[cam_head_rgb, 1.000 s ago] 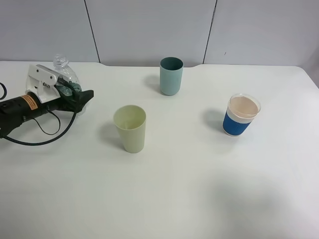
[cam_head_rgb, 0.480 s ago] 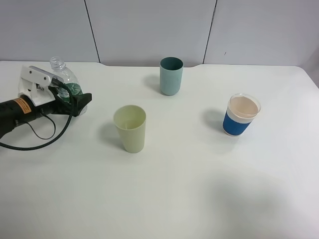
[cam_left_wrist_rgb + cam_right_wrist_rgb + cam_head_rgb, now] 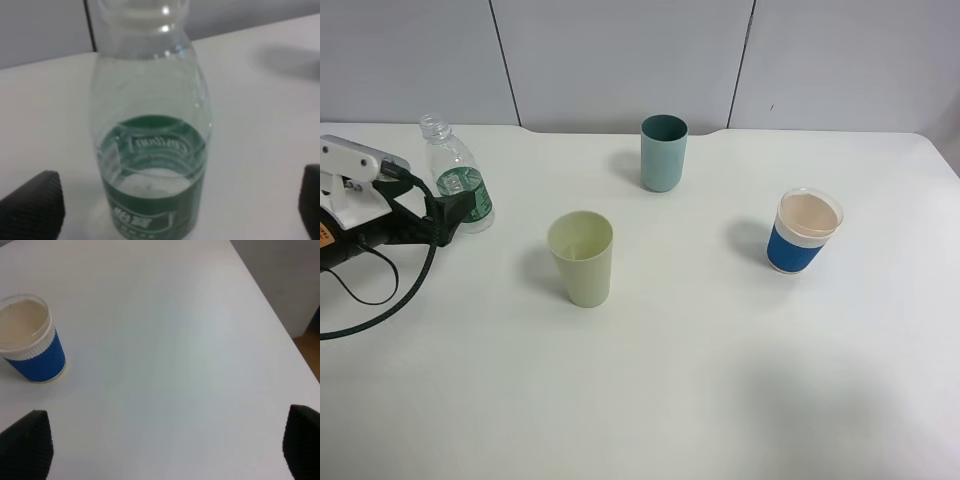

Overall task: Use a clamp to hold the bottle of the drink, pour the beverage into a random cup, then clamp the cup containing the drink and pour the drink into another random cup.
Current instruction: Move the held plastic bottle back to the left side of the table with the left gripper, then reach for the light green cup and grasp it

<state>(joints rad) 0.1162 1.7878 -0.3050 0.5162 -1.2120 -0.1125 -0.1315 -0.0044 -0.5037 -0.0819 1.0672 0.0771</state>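
At the counter's (image 3: 720, 380) left side, the bottle of the drink (image 3: 455, 175) is standing upright before the wide-open, empty left jaws, seemingly parked clear of the pale tumbler (image 3: 582, 258), while the right jaws are gaping empty too.

Glossy clear plastic bottle (image 3: 150, 130), matt table (image 3: 720, 380)

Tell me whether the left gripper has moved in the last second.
Yes. The left gripper has drawn back leftward, farther from the pale yellow-green tumbler, with its jaws open, leaving the bottle standing upright.
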